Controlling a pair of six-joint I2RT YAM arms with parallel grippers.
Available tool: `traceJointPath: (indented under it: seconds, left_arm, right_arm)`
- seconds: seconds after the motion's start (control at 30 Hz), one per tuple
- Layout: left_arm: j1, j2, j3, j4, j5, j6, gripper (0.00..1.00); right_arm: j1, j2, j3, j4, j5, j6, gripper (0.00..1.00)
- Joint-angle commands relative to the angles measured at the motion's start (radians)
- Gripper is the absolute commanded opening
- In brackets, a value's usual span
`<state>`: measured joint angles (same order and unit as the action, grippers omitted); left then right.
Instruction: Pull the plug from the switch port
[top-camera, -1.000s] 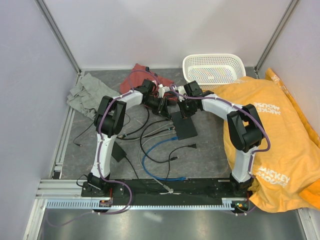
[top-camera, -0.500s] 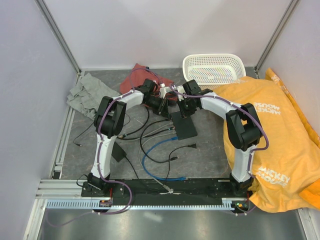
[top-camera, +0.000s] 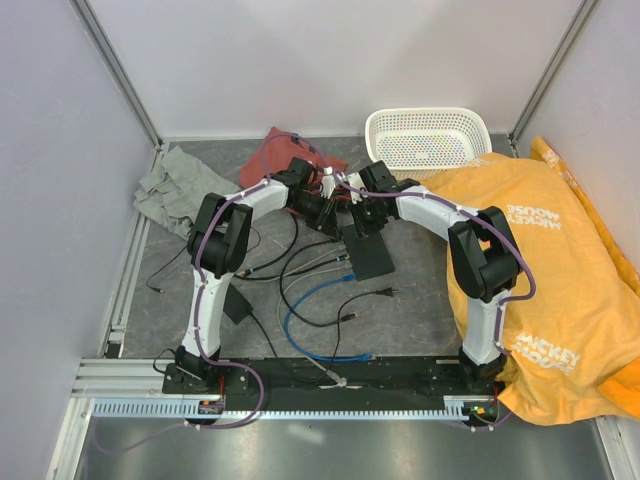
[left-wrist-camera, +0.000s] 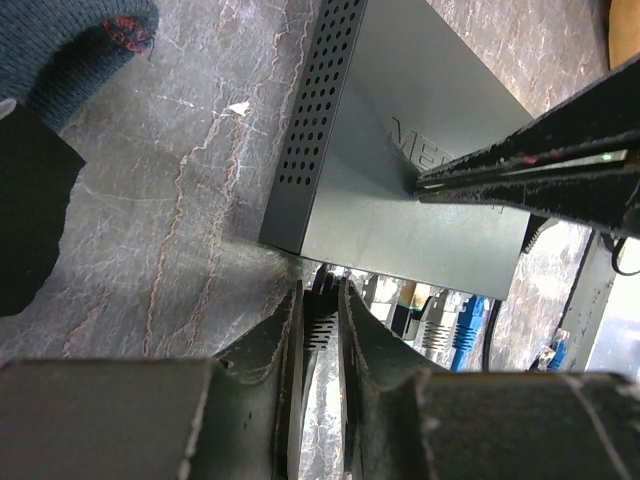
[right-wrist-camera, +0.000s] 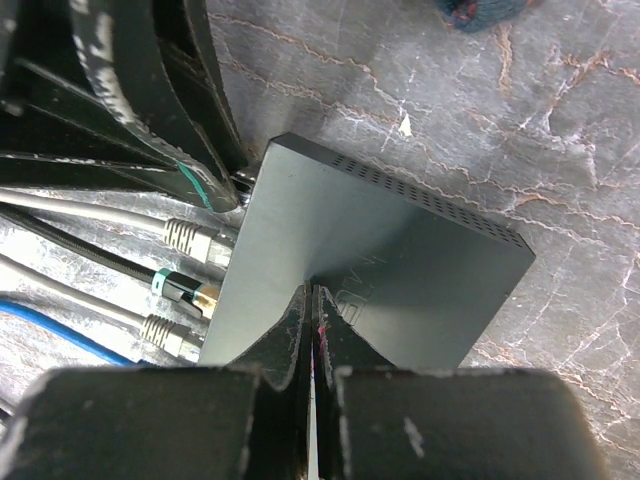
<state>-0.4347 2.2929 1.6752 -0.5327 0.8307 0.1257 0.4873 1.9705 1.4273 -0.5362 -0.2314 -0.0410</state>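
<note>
The switch (top-camera: 368, 252) is a flat black box lying mid-table; it also shows in the left wrist view (left-wrist-camera: 400, 170) and the right wrist view (right-wrist-camera: 400, 255). My left gripper (top-camera: 328, 213) (left-wrist-camera: 320, 295) is shut on a black plug (left-wrist-camera: 320, 325) at the switch's port edge. I cannot tell whether the plug is seated. My right gripper (top-camera: 362, 222) (right-wrist-camera: 312, 290) is shut, its tips pressed down on the switch's top. Grey plugs (right-wrist-camera: 195, 240) and a black-and-gold plug (right-wrist-camera: 185, 290) sit in the neighbouring ports. A blue plug (left-wrist-camera: 468, 325) shows beyond them.
Loose black, grey and blue cables (top-camera: 310, 300) trail toward the near edge. A small black adapter (top-camera: 237, 308) lies at the left. A white basket (top-camera: 428, 135) stands back right beside an orange bag (top-camera: 545, 260). Red cloth (top-camera: 280, 155) and grey cloth (top-camera: 175, 185) lie back left.
My right gripper has shifted slightly left and back over the switch. My left gripper has stayed at the port edge. The switch has barely moved.
</note>
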Motion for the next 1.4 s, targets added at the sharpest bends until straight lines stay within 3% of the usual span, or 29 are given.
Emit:
traceJointPath:
  seconds: [0.0,0.3,0.43,0.53,0.8,1.07,1.2,1.37]
  left_arm:
    - [-0.026,0.010,-0.035,-0.105,-0.119,0.077,0.01]
    - [-0.024,0.004,-0.058,-0.112,-0.104,0.069,0.02]
    - [-0.013,0.062,0.021,-0.251,-0.073,0.058,0.02]
    - [-0.003,0.036,-0.023,-0.282,-0.081,0.046,0.02]
    - [0.102,-0.004,-0.123,-0.303,-0.081,0.002,0.02]
    - [0.160,-0.041,-0.094,-0.311,-0.056,-0.014,0.02]
    - [0.195,-0.105,-0.019,-0.394,-0.054,0.025,0.02]
    - [0.309,-0.180,0.078,-0.613,-0.065,0.187,0.02]
  right_arm:
    - [0.011,0.011,0.028,0.005,-0.025,0.015,0.00]
    - [0.019,0.007,0.028,0.002,-0.016,0.012,0.00]
    - [0.019,0.011,0.032,-0.004,-0.011,0.009,0.00]
    - [0.023,0.014,0.035,-0.005,-0.009,0.007,0.00]
    - [0.031,0.021,0.024,-0.005,-0.002,-0.002,0.00]
    - [0.033,0.031,0.021,-0.005,0.007,-0.008,0.00]
    - [0.031,0.021,0.015,-0.005,0.020,-0.014,0.00]
    - [0.031,0.008,-0.005,-0.005,0.027,-0.023,0.00]
